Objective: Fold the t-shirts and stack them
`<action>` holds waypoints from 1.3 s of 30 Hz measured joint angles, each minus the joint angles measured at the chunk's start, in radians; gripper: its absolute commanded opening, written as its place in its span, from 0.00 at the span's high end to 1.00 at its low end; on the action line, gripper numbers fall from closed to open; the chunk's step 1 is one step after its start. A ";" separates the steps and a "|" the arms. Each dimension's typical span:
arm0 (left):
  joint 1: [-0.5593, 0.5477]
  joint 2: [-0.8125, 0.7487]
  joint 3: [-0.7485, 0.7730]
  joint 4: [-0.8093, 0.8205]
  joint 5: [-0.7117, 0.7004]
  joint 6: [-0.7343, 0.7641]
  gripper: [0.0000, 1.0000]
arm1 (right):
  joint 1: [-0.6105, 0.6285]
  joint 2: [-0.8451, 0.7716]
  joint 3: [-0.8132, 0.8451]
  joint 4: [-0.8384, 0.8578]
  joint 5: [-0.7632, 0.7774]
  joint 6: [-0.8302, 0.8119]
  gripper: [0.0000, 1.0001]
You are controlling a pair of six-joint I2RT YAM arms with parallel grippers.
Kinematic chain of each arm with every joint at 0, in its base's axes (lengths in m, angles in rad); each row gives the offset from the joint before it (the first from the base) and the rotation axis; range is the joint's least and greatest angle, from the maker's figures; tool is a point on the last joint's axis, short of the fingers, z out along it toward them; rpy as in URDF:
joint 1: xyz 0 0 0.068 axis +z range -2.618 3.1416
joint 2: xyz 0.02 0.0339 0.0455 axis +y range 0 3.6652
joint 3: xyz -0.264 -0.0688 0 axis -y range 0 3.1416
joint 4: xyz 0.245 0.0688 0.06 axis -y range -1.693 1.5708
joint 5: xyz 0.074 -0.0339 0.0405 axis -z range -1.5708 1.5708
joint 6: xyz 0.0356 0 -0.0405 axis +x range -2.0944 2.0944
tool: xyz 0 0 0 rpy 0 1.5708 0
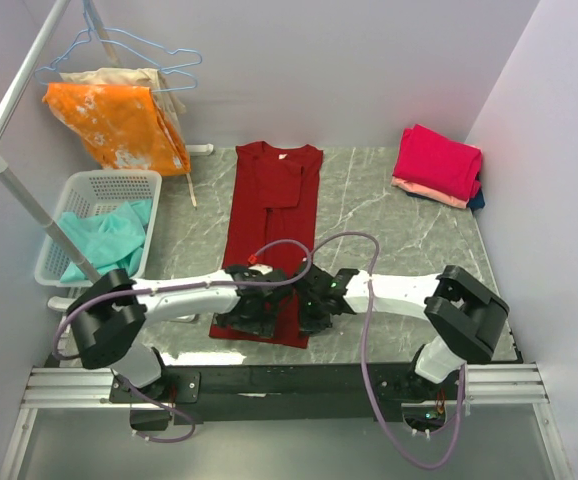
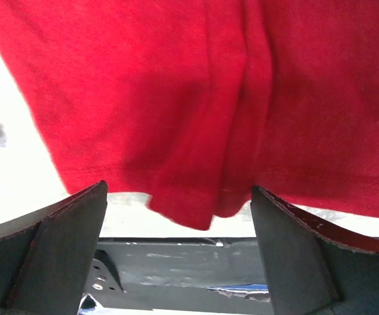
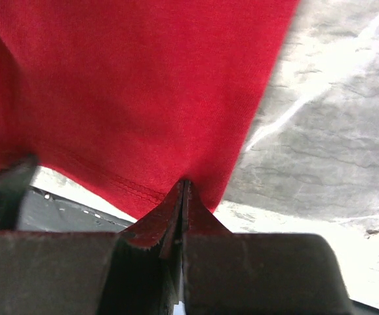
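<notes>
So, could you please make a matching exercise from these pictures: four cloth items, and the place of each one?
Items:
1. maroon t-shirt
2. teal cloth
3. pink t-shirt
4. orange cloth

Places:
A. in the white basket
B. hanging, far left
C. on top of the folded stack
D. spread on the table

Pairs: 1-D, 2-A, 3-C, 4-B
</notes>
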 measured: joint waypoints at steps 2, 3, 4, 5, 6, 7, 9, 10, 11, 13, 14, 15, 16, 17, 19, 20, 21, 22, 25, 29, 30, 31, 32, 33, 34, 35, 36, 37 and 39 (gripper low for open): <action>-0.027 0.033 0.016 -0.003 0.001 -0.018 0.03 | -0.008 -0.013 -0.017 0.010 -0.009 0.010 1.00; -0.040 0.047 0.022 -0.002 0.002 -0.029 0.03 | -0.012 -0.019 -0.024 0.011 -0.012 0.013 1.00; -0.050 0.055 0.024 0.003 0.004 -0.036 0.03 | -0.016 -0.029 -0.036 0.018 -0.013 0.016 1.00; -0.056 0.061 0.024 0.011 0.009 -0.045 0.03 | -0.017 -0.036 -0.044 0.019 -0.012 0.018 1.00; -0.061 0.064 0.024 0.020 0.017 -0.053 0.03 | -0.020 -0.045 -0.054 0.025 -0.012 0.020 1.00; -0.063 0.064 0.024 0.031 0.025 -0.060 0.03 | -0.023 -0.054 -0.064 0.029 -0.012 0.022 1.00; -0.064 0.061 0.024 0.054 0.043 -0.071 0.03 | -0.026 -0.072 -0.083 0.035 -0.011 0.026 1.00; -0.064 0.056 0.021 0.072 0.054 -0.077 0.02 | -0.027 -0.082 -0.093 0.039 -0.012 0.029 1.00; -0.064 0.048 0.017 0.088 0.061 -0.082 0.02 | -0.031 -0.092 -0.103 0.041 -0.012 0.031 1.00; -0.064 0.019 0.004 0.114 0.077 -0.087 0.02 | -0.037 -0.107 -0.119 0.043 -0.016 0.033 1.00; -0.064 -0.001 -0.002 0.125 0.084 -0.088 0.02 | -0.041 -0.116 -0.127 0.043 -0.016 0.034 1.00; -0.064 -0.023 -0.007 0.132 0.092 -0.088 0.02 | -0.045 -0.123 -0.134 0.042 -0.016 0.034 1.00; -0.064 -0.046 -0.009 0.140 0.099 -0.088 0.02 | -0.050 -0.130 -0.140 0.041 -0.016 0.034 1.00; -0.064 -0.054 -0.009 0.145 0.100 -0.087 0.02 | -0.054 -0.135 -0.143 0.039 -0.016 0.035 1.00; -0.064 -0.070 -0.009 0.154 0.109 -0.088 0.02 | -0.059 -0.139 -0.144 0.031 -0.016 0.034 1.00; -0.064 -0.077 -0.009 0.156 0.111 -0.088 0.02 | -0.061 -0.141 -0.142 0.024 -0.014 0.034 1.00; -0.064 -0.081 -0.009 0.157 0.114 -0.088 0.01 | -0.062 -0.143 -0.141 0.020 -0.011 0.034 1.00; -0.064 -0.087 -0.009 0.157 0.116 -0.088 0.01 | -0.063 -0.146 -0.140 0.014 -0.008 0.034 1.00; -0.064 -0.118 -0.016 0.152 0.114 -0.099 0.01 | -0.064 -0.158 -0.136 -0.010 0.010 0.027 0.93; -0.064 -0.188 -0.018 0.129 0.083 -0.130 0.01 | -0.066 -0.200 -0.136 -0.073 0.056 0.005 0.67; -0.064 -0.209 -0.017 0.120 0.070 -0.137 0.01 | -0.066 -0.219 -0.137 -0.098 0.070 -0.004 0.62; -0.064 -0.228 -0.017 0.111 0.058 -0.143 0.01 | -0.066 -0.244 -0.137 -0.122 0.084 -0.011 0.62; -0.063 -0.250 -0.017 0.098 0.041 -0.155 0.01 | -0.066 -0.274 -0.136 -0.142 0.096 -0.016 0.62; -0.061 -0.264 -0.017 0.090 0.031 -0.160 0.01 | -0.067 -0.307 -0.133 -0.159 0.108 -0.019 0.62; -0.057 -0.280 -0.016 0.079 0.017 -0.165 0.00 | -0.067 -0.341 -0.125 -0.175 0.119 -0.020 0.62; -0.053 -0.294 -0.016 0.070 0.006 -0.172 0.01 | -0.068 -0.364 -0.114 -0.183 0.125 -0.022 0.62; -0.046 -0.308 -0.016 0.060 -0.006 -0.181 0.01 | -0.068 -0.385 -0.096 -0.194 0.131 -0.024 0.64; -0.033 -0.323 -0.015 0.049 -0.016 -0.189 0.01 | -0.068 -0.400 -0.072 -0.197 0.135 -0.027 0.66; -0.002 -0.339 -0.015 0.033 -0.031 -0.208 0.01 | -0.067 -0.402 -0.031 -0.195 0.139 -0.039 0.74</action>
